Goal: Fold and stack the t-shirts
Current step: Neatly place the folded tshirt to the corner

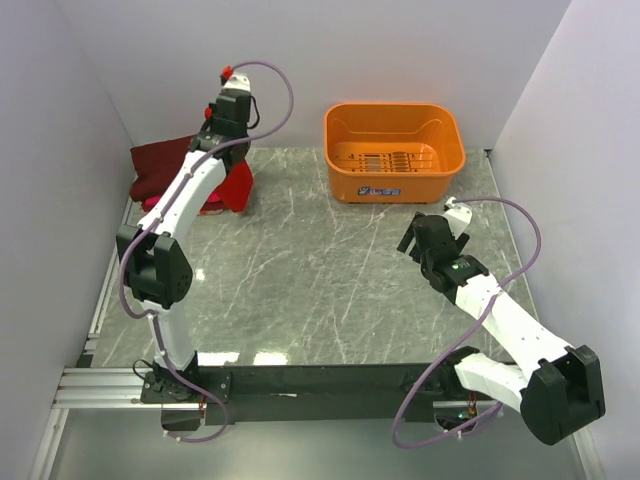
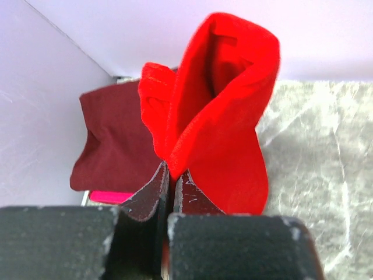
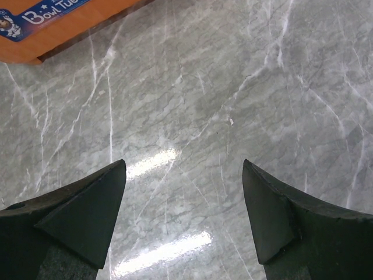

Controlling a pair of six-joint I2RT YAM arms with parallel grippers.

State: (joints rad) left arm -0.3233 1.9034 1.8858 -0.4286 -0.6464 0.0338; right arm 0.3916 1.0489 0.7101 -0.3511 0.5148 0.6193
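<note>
My left gripper is shut on the bright red t-shirt, which hangs folded from the jaws above the table's far left; it also shows in the top view. The dark maroon t-shirt lies folded to its left by the wall, also in the top view. A strip of the hot pink t-shirt shows under the maroon one. My right gripper is open and empty over bare table at the right, seen from above in the top view.
An orange plastic basket stands empty at the back right; its edge shows in the right wrist view. The marble table is walled on the left, back and right.
</note>
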